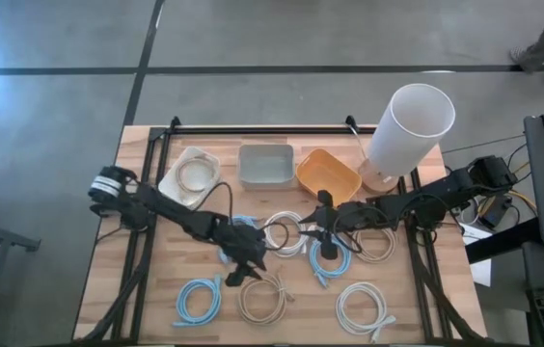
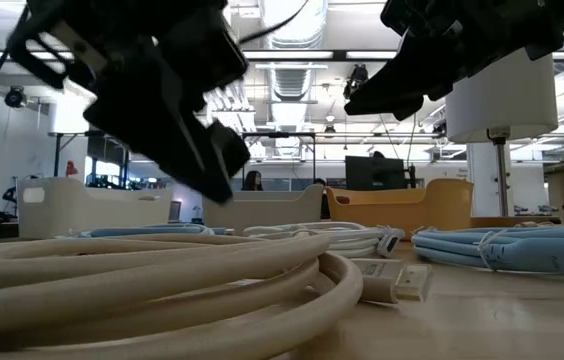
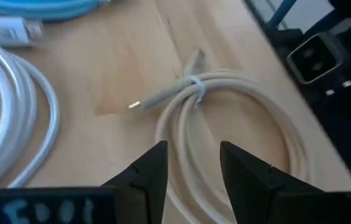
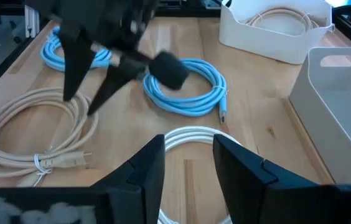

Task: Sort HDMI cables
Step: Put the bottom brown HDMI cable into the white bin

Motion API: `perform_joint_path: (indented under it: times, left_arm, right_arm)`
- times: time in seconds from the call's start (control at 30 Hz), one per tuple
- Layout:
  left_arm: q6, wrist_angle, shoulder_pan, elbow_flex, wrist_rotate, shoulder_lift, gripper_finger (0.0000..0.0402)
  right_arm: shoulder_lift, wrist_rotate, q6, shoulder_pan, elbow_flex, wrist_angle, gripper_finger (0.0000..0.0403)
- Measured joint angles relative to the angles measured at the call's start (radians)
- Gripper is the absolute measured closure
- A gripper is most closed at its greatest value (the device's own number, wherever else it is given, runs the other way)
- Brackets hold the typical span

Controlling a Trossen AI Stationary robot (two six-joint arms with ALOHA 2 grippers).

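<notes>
The left hand (image 1: 238, 275) hangs just above the tan cable (image 1: 261, 299) at the front of the bench (image 1: 426, 318), fingers spread and holding nothing. In its wrist view the coil (image 3: 225, 124) lies directly ahead of and below the fingertips (image 3: 154, 168), with one side of the loop running between the two tips. The tied neck and plug (image 3: 163, 96) point away from the hand, so the nearest strand crosses the gap between the fingers. This arm is plainly the closer one to that coil, and a short drop would seem enough to pinch it.

Beside that hand sit a blue cable (image 1: 198, 299) on its outer side and another blue coil (image 1: 243, 227) behind it, partly covered by the arm. A white bin (image 1: 191, 176) further back already holds one tan coil (image 1: 195, 174); the grey bin (image 1: 265, 165) and orange bin (image 1: 328, 174) look empty.

The right hand (image 1: 322, 249) hovers over the middle of the bench, also spread and empty, with a white cable (image 4: 191, 134) just under its fingertips (image 4: 147, 162) and cut off by the frame. A blue cable (image 1: 333, 262) lies right below it, though the hand hides part of it. A tan coil (image 1: 376, 243) and a white coil (image 1: 362, 306) lie further toward that arm's side. The full count of coils is hard to confirm, since both arms cover the middle.
</notes>
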Motion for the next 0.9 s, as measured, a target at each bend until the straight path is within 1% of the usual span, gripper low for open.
perform_joint_path:
  times: [0.13,0.2,0.4,0.53,0.7,0.9]
  left_arm:
    - [0.023,0.003,0.0,0.02,0.002,0.066,0.0257]
    - [0.025,0.02,0.004,0.03,0.018,0.089,0.0257]
    - [0.025,0.045,0.007,0.053,0.079,0.122,0.0257]
    - [0.026,0.046,0.008,0.051,0.097,0.137,0.0257]
    - [0.026,0.041,0.011,0.04,0.083,0.142,0.0257]
    - [0.026,0.045,0.011,0.037,-0.007,0.142,0.0257]
  right_arm:
    - [0.0,0.0,0.0,0.0,-0.001,0.0,0.0278]
    - [0.0,0.0,0.001,0.0,-0.001,0.0,0.028]
    - [0.0,0.0,0.002,0.0,-0.002,0.0,0.0275]
    - [0.0,0.0,0.0,0.0,-0.005,0.0,0.0271]
    - [0.0,0.0,0.0,0.0,-0.006,0.0,0.0274]
    - [0.0,-0.001,0.0,0.0,-0.008,0.0,0.0283]
